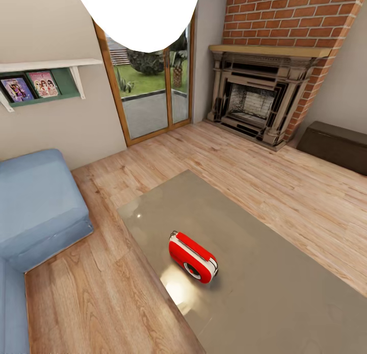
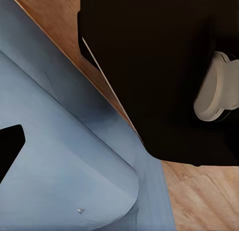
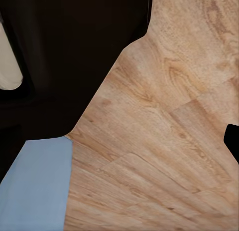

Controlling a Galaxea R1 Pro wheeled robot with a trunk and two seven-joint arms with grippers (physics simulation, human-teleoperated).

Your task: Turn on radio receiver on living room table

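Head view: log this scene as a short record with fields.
setting: living room with wood plank floor
table: low, glossy grey-beige top
radio receiver: red with white trim, on the table, near its sofa-side edge
sofa: blue, left of the table
fireplace: red brick, far wall
glass door: wood-framed, left of the fireplace
cabinet: dark brown, far right

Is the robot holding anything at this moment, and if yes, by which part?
Nothing held is visible. The radio receiver sits alone on the table, with no gripper touching it. The wrist views show the sofa and floor, no grasped object.
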